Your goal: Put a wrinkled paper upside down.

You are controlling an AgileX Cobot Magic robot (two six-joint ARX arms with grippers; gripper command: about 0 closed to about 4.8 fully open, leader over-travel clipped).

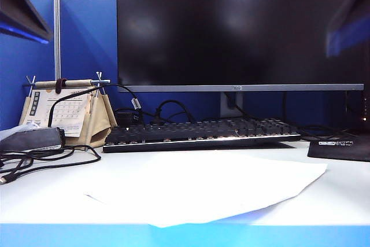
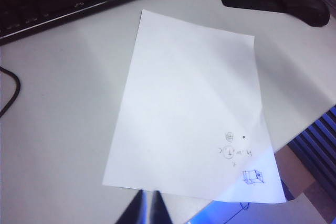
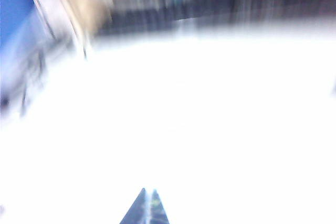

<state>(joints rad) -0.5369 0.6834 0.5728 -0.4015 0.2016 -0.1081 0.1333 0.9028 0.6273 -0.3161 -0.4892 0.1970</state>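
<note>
The wrinkled paper (image 1: pixel 214 186) is a large white sheet lying flat on the white desk in front of the keyboard, with one corner past the front edge. In the left wrist view the paper (image 2: pixel 189 108) shows small pen sketches near one corner. My left gripper (image 2: pixel 148 192) hovers high above the desk, its two dark fingers almost together with nothing between them. The right wrist view is motion-blurred: my right gripper (image 3: pixel 148 190) is shut over a bright white surface, and the sheet cannot be made out there. Neither gripper shows clearly in the exterior view.
A black keyboard (image 1: pixel 202 133) lies behind the sheet under a large monitor (image 1: pixel 240 27). A desk calendar (image 1: pixel 66 111), a black device (image 1: pixel 32 139) and loose cables (image 1: pixel 46 160) sit at the left. A black mouse pad (image 1: pixel 341 147) with a mouse (image 2: pixel 310 9) lies right.
</note>
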